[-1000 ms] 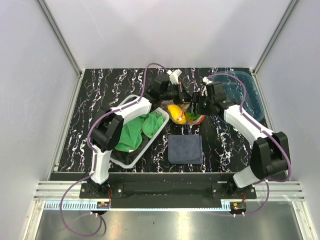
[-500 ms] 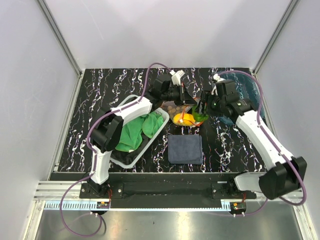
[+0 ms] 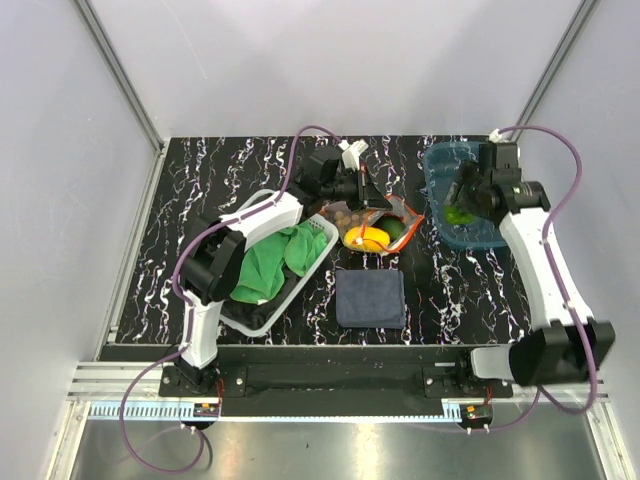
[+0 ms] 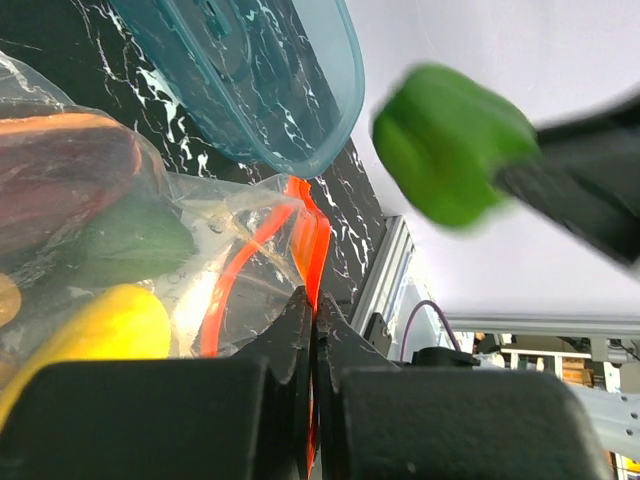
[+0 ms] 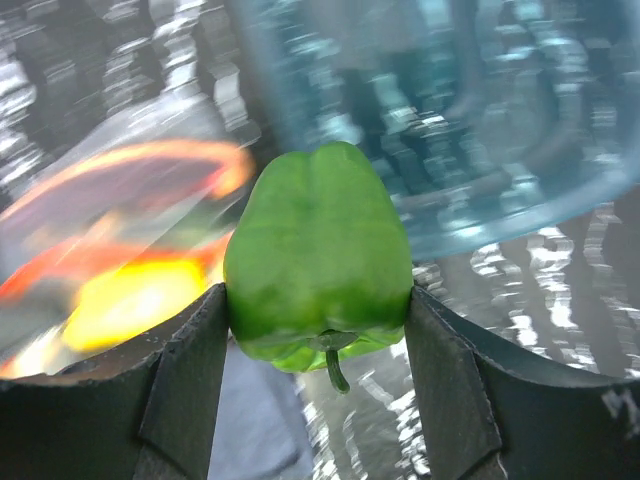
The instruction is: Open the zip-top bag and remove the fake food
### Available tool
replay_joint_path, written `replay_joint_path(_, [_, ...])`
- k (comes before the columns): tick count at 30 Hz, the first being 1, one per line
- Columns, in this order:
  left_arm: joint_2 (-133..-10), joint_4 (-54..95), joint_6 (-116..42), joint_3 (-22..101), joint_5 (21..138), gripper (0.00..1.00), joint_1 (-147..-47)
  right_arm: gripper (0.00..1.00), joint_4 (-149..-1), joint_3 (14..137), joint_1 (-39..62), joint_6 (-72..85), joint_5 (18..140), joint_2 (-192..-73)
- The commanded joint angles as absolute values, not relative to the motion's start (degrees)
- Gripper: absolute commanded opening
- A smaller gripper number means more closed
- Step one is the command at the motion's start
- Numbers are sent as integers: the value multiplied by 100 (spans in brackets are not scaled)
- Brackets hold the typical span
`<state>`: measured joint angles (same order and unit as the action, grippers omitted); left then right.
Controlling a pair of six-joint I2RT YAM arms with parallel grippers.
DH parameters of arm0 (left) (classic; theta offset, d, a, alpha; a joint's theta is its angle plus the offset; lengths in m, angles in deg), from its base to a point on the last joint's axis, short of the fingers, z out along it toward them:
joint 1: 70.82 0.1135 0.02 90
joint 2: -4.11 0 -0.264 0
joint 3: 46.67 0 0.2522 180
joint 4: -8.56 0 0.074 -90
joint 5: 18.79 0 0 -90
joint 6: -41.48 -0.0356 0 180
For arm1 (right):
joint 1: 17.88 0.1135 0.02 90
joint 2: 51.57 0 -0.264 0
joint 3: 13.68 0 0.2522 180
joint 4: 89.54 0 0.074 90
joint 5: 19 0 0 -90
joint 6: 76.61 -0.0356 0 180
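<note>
Lemon (image 3: pixel 366 238) in zip-top bag (image 4: pixel 230 215), its rim in left fingers (image 4: pixel 285 335), pepper (image 5: pixel 320 255) in right fingers (image 5: pixel 190 400).

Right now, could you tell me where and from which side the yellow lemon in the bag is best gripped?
Probably across its rounded middle, entering from the right through the open mouth of the bag; the lemon lies just inside, and the left gripper pins the zip edge.

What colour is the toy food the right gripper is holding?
Green. The pepper-shaped piece in the right gripper shows best in the right wrist view.
</note>
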<state>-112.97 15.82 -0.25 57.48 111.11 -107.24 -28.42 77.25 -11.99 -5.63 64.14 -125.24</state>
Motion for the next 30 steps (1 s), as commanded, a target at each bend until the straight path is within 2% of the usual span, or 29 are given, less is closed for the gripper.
replay_joint_path(1, [-10866, 1142, 157, 5754, 11366, 0, -10668, 16, -2832, 8252, -1638, -305, 5448, -13364])
replay_joint_path(5, [-10813, 1142, 140, 5709, 11418, 0, -10659, 20, -2753, 8822, -2174, -366, 5570, -14356])
replay_joint_path(8, [-10813, 1081, 175, 5718, 11436, 0, -10659, 42, -2551, 9200, -2219, -269, 5430, -14910])
replay_joint_path(9, [-10813, 1037, 193, 5718, 11436, 0, -10659, 57, -2498, 9254, -2236, -260, 5325, -15000])
replay_joint_path(12, [-10831, 984, 228, 5753, 11454, 0, -10659, 78, -2463, 9342, -2342, -243, 5254, -15185])
replay_joint_path(13, [-10831, 966, 237, 5753, 11471, 0, -10659, 84, -2445, 9369, -2350, -225, 5254, -15203])
replay_joint_path(16, [-10848, 922, 254, 5744, 11480, 0, -10659, 90, -2357, 9404, -2351, -243, 5429, -15151])
replay_joint_path(19, [-10901, 870, 289, 5779, 11506, 0, -10650, 95, -2366, 9185, -2342, -295, 5631, -14887])
replay_joint_path(22, [-10962, 852, 316, 5841, 11506, 0, -10632, 95, -2619, 8808, -2263, -374, 6386, -14396])
replay_joint_path(26, [-10989, 677, 500, 5832, 11506, 0, -10606, 86, -3165, 7851, -1824, -418, 7343, -13306])
replay_joint_path(30, [-10998, 396, 772, 5771, 11506, 0, -10597, 67, -3684, 7155, -1009, -962, 8584, -12813])
